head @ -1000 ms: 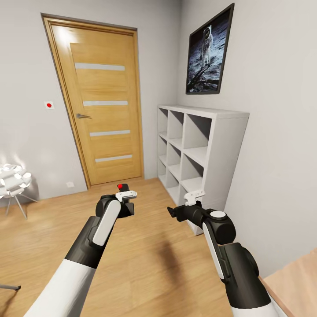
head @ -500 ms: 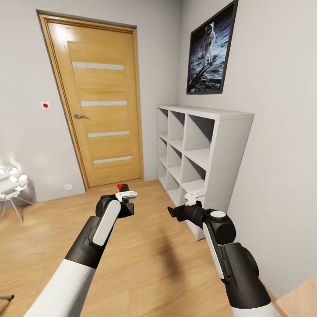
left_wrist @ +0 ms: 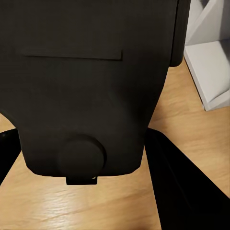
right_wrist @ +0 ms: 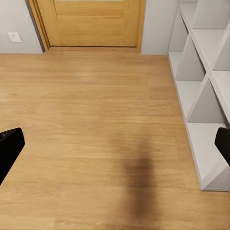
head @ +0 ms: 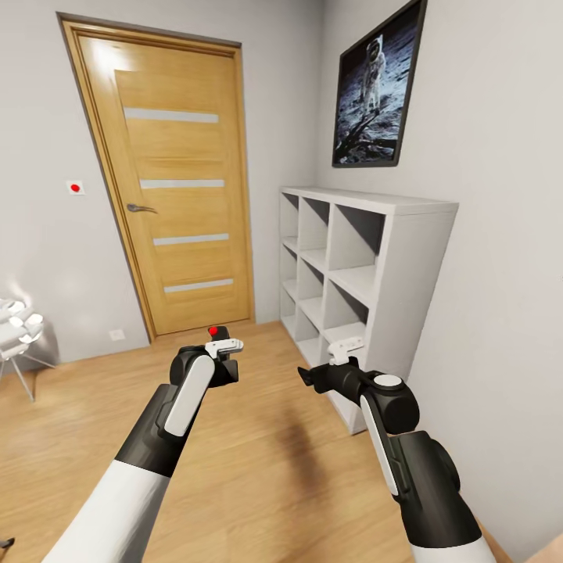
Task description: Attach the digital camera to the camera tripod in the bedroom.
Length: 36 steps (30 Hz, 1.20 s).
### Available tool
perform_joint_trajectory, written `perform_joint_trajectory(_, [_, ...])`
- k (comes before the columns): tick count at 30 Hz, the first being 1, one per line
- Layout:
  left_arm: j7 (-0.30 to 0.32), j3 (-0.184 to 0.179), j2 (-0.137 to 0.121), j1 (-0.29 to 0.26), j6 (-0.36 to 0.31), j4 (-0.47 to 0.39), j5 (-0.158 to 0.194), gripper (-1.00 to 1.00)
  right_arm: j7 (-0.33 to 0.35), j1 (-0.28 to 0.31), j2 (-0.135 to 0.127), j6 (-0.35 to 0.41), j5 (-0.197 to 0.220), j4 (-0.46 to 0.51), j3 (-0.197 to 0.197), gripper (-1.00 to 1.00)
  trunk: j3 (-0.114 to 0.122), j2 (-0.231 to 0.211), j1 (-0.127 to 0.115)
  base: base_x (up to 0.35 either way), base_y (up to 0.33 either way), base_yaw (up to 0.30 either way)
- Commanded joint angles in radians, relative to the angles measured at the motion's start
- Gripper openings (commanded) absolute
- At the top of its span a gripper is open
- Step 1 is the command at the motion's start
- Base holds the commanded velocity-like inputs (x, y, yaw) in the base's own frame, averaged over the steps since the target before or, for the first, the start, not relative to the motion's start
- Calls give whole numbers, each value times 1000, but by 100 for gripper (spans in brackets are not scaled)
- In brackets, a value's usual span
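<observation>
My left gripper [head: 223, 352] is shut on the digital camera [head: 218, 336], a small black box whose round red button shows on top above the wooden floor. In the left wrist view the camera's black body [left_wrist: 91, 81] is held close between the dark fingers [left_wrist: 179, 187]. My right gripper [head: 313, 378] hangs open and empty over the floor near the shelf; its two fingertips [right_wrist: 9, 146] stand far apart at the edges of the right wrist view. The camera tripod is out of view.
A closed wooden door [head: 176, 188] stands ahead. A white cube shelf [head: 360, 266] lines the right wall under a framed astronaut picture [head: 375, 90]. A white lamp on thin legs [head: 16, 332] is at the far left. Wooden floor [head: 266, 469] lies between.
The whole head view has shifted: the door, wall and lamp slid left and the shelf grew closer, so the camera moved. Both arms hold the same pose, the camera still gripped.
</observation>
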State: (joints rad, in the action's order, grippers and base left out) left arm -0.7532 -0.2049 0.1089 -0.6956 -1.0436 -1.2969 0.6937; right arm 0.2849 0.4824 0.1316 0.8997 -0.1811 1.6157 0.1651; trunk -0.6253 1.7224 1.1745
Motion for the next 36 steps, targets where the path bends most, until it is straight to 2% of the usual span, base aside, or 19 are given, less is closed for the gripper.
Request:
perform_joint_trajectory(1, [-8, 0, 0, -1, -4, -1, 7, -100, 8, 1, 0, 4, -11, 1, 0, 100, -1, 1, 0, 20, -114, 0])
perform_joint_trajectory(12, [-8, -1, 0, -1, -4, -1, 8, -100, 8, 1, 0, 4, -11, 1, 0, 100, -1, 1, 0, 8, -136, 34])
perform_joint_trajectory(20, [-8, 0, 0, -1, -4, -1, 7, -100, 8, 1, 0, 4, -11, 1, -2, 100, -1, 1, 0, 1, -26, 107])
perform_joint_trajectory(36, [-8, 1, 0, -1, -4, -1, 7, -100, 8, 1, 0, 4, -11, 1, 0, 100, -1, 1, 0, 0, -4, 18])
